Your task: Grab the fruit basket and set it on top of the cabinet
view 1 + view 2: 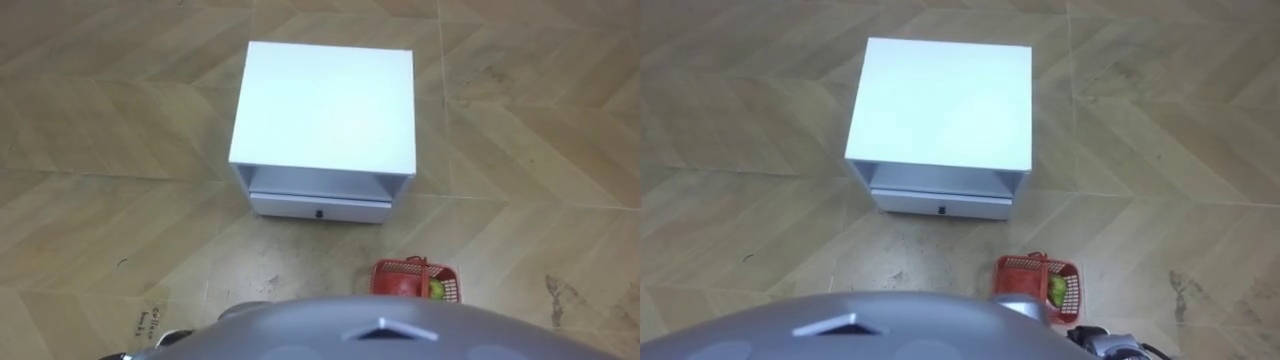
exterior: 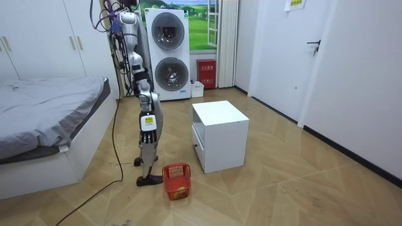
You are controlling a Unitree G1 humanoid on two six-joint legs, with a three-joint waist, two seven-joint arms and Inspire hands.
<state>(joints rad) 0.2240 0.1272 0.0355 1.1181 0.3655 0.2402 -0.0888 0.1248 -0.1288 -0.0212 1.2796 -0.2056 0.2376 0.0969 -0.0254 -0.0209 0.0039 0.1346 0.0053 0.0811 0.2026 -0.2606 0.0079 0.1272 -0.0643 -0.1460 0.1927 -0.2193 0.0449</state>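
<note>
The fruit basket point(image 1: 415, 276) is red plastic mesh with a handle and stands on the wooden floor, just in front of me and to my right. Inside it lie a green fruit point(image 1: 437, 290) and something red. The room view shows the basket point(image 2: 176, 181) beside my feet, on the side nearer that camera. I stand upright facing a white nightstand point(image 1: 325, 105). My right hand point(image 2: 148, 123) hangs at my side, well above the basket. A bit of my left hand point(image 1: 160, 340) shows at the lower left edge of the left eye view.
The nightstand point(image 2: 220, 135) has an open shelf and a shut drawer point(image 1: 320, 208) facing me, about a step ahead. A bed point(image 2: 44, 119) lies behind me. Stacked washing machines point(image 2: 168, 53) stand at the far wall. Open floor lies to the basket's right.
</note>
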